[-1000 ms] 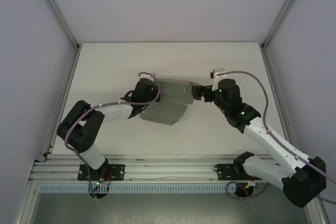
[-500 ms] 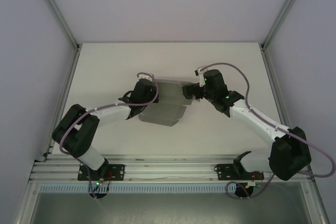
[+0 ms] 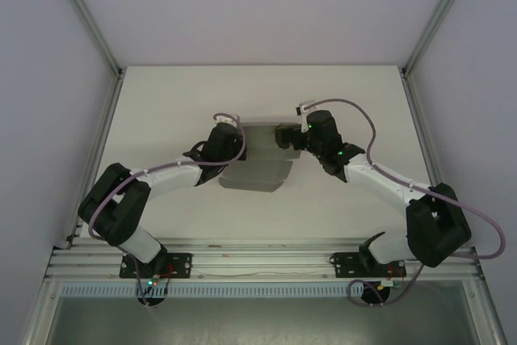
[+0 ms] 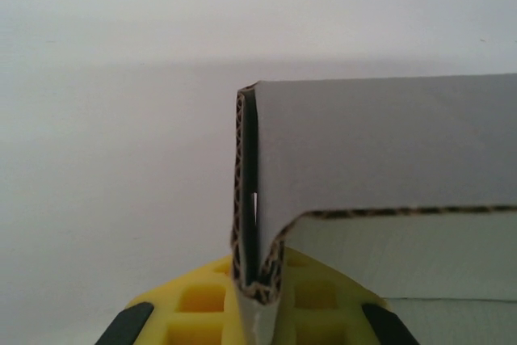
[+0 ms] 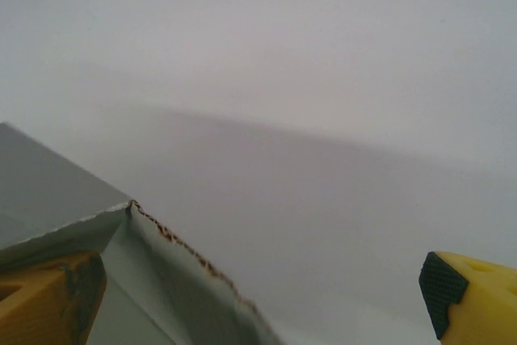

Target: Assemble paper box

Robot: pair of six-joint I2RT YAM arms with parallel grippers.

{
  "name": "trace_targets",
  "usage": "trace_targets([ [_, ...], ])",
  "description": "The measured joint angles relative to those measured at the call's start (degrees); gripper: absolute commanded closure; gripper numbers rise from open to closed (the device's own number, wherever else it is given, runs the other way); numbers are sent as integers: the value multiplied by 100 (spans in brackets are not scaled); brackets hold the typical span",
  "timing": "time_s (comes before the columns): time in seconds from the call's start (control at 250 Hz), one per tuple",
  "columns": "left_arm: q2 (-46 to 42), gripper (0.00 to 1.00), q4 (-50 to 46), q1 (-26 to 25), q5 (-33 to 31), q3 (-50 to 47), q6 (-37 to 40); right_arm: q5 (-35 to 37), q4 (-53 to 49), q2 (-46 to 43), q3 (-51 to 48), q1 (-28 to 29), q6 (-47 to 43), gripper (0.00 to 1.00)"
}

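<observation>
The paper box (image 3: 260,169) is a grey cardboard piece, partly folded, lying mid-table between both arms. My left gripper (image 3: 240,147) is shut on its left side. In the left wrist view the yellow fingers (image 4: 198,305) pinch a doubled-over corrugated wall of the paper box (image 4: 388,151) at my left gripper (image 4: 258,300), and the panel runs off to the right. My right gripper (image 3: 283,135) is at the box's far right corner, open. In the right wrist view a torn-looking cardboard edge of the paper box (image 5: 190,268) lies between the wide-apart fingertips (image 5: 56,296) of my right gripper (image 5: 258,305), nearer the left one.
The white table (image 3: 161,103) has bare room left, right and behind the box. Metal frame posts (image 3: 85,18) and grey walls close off the sides. An aluminium rail (image 3: 258,260) carries the arm bases along the near edge.
My right arm has swung left and folded in, bringing its open gripper to the box's far right corner. The box and my left gripper have shifted slightly.
</observation>
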Motion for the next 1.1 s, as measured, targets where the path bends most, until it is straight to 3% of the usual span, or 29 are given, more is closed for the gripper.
trace_targets([
  [0.296, -348, 100, -284, -103, -448, 74, -105, 1069, 608, 52, -219, 227, 444, 0],
  [0.484, -428, 100, -424, -114, -688, 107, -133, 975, 238, -804, -584, 229, 376, 0],
  [0.731, -501, 100, -439, -114, -743, 107, -129, 962, -1191, -2216, -804, 179, 608, 0],
  [0.903, -538, 100, -450, -114, -763, 114, -127, 927, -1786, -2376, -1150, -44, 1003, 0],
  [1.099, -538, 100, -474, -114, -761, 118, -129, 629, -1786, -2192, -1504, -356, 1333, 0],
])
